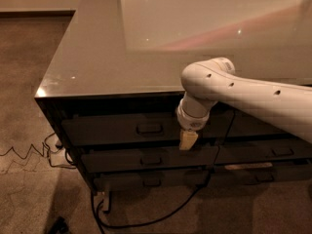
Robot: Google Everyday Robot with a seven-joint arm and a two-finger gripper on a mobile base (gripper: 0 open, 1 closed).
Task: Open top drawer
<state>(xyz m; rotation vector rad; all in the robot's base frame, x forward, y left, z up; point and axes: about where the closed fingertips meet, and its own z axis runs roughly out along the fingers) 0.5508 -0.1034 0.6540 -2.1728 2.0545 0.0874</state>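
The top drawer (117, 129) is a wide dark front just under the tabletop, on the left column of the cabinet. Its small bar handle (149, 128) sits at its centre. The drawer front stands flush with the cabinet. My gripper (187, 141), pale yellow at the end of the white arm (234, 89), hangs pointing down in front of the drawer's right end. It is to the right of the handle and a little lower, apart from it.
Two more drawer fronts (146, 160) with similar handles lie below, and further drawers (273, 151) stand to the right. The glossy tabletop (146, 43) reaches out above. Black cables (146, 222) and a plug strip (105, 200) lie on the carpet in front.
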